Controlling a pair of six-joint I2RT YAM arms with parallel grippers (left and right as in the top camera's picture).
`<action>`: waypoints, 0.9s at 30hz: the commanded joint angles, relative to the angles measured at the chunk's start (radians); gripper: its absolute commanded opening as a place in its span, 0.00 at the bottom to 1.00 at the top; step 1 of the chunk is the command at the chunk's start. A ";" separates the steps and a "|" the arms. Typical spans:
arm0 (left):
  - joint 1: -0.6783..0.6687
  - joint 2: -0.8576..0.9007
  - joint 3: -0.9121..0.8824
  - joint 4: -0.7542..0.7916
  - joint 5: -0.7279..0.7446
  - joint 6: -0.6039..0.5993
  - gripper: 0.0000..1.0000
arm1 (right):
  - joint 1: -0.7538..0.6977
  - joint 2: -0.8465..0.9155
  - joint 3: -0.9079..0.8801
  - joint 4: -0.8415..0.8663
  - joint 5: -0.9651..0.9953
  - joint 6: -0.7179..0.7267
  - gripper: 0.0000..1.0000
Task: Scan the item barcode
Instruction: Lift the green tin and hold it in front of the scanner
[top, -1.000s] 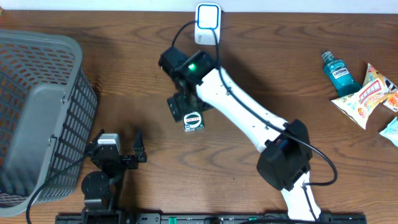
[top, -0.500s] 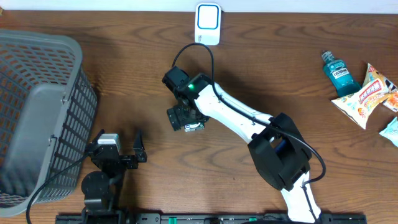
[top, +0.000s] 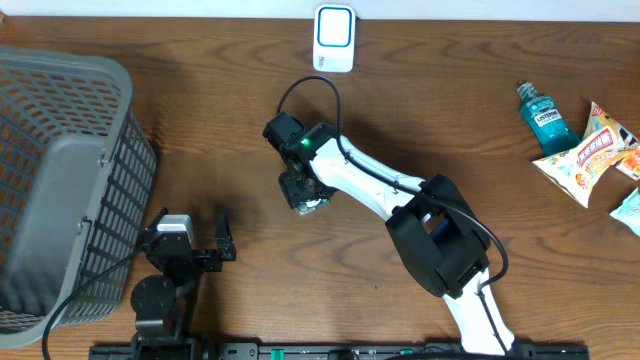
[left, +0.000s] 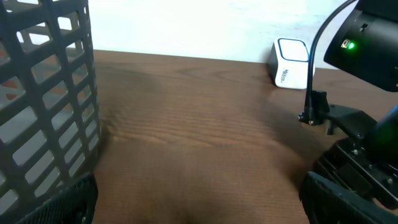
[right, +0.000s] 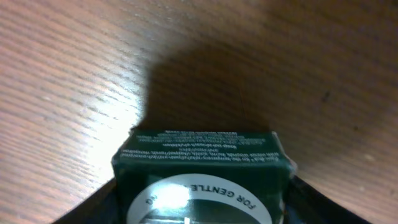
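Right wrist view: the box (right: 202, 168) sits on the table (right: 93, 74) between the fingers (right: 314, 202) of the right gripper (right: 202, 199), which has narrowed onto its two sides. Overhead, it lies mid-table, well apart from the scanner (top: 333, 38). A second ago the jaws stood wider above it. The left gripper (top: 188, 238) gapes wide.

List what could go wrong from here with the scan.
1. The right hand straddles the box, but whether its grip is firm cannot be told. Lifting now might drop or tilt the box.
2. No barcode shows on the box's visible faces, so the wrong face may reach the scanner.
3. The cable loops from the hand toward the scanner and might snag on the way.
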 joint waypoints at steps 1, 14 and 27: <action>0.005 -0.003 -0.016 -0.026 0.013 0.013 1.00 | -0.015 0.033 -0.008 -0.021 -0.069 0.008 0.50; 0.005 -0.003 -0.016 -0.026 0.013 0.013 1.00 | -0.100 0.033 0.239 -0.446 -0.245 0.079 0.29; 0.005 -0.003 -0.016 -0.026 0.013 0.013 1.00 | -0.136 0.033 0.306 -0.700 -0.486 0.203 0.34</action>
